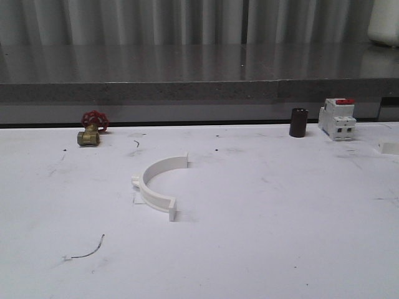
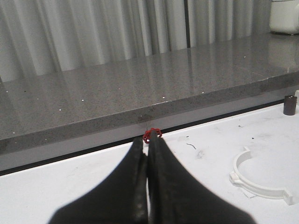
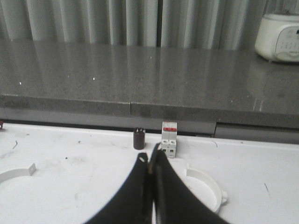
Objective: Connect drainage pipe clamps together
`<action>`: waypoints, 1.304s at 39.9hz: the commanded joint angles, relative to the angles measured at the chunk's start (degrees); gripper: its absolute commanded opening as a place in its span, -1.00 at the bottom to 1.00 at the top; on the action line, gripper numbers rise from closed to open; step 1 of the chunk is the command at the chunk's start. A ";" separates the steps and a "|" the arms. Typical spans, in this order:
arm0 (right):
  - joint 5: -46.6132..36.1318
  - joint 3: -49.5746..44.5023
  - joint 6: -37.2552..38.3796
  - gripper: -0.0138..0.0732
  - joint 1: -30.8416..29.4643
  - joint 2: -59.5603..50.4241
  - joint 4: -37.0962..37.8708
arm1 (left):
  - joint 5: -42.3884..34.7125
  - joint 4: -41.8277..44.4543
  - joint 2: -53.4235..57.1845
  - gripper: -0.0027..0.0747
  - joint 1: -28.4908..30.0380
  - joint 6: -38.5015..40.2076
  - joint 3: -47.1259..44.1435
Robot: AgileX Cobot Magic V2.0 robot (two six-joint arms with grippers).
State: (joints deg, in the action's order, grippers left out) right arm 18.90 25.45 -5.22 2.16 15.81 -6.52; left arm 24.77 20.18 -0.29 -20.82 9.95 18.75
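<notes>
Both grippers, left (image 2: 148, 186) and right (image 3: 152, 196), have jaws closed, empty; the light, rigid clamp half (image 1: 157, 187) looks best gripped mid-arc.

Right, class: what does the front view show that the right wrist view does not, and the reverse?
Front view's extra: the dark scuff mark near the table's front. Right wrist view's extra: the right gripper, shut, and the second clamp half curving behind it. Shared: the black cylinder, the breaker and the first clamp half.
</notes>
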 commanded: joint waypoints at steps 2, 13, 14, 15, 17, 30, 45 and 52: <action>-1.13 6.73 -0.31 -0.94 0.11 10.76 -0.34 | -4.73 0.65 -0.75 -0.98 -0.22 -0.01 1.40; -3.82 8.29 -0.31 -0.43 0.11 19.82 -0.34 | -4.73 0.65 -0.75 -0.98 -0.22 -0.01 1.40; -3.92 8.29 -0.31 -0.30 0.11 19.99 -0.34 | -4.73 0.65 -0.75 -0.98 -0.22 -0.01 1.40; -4.08 8.29 -0.31 -0.08 0.11 20.13 -0.34 | -4.73 0.65 -0.75 -0.98 -0.22 -0.01 1.40; -4.53 8.29 -0.31 0.20 0.11 20.36 -0.29 | -4.73 0.65 -0.75 -0.98 -0.22 -0.01 1.40; -6.12 9.40 -0.15 0.65 -0.08 20.82 -0.41 | -4.73 0.65 -0.75 -0.98 -0.22 -0.01 1.40; 13.12 33.30 2.74 0.65 -14.00 49.24 -0.43 | -4.73 0.65 -0.75 -0.98 -0.22 -0.01 1.40; 16.53 40.30 2.74 0.65 -16.87 60.32 0.25 | -4.73 0.65 -0.75 -0.98 -0.22 -0.01 1.40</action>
State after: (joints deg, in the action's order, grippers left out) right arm 36.70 61.46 -2.43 -13.41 73.37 -6.67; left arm 24.77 20.18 -0.29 -20.82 9.91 18.75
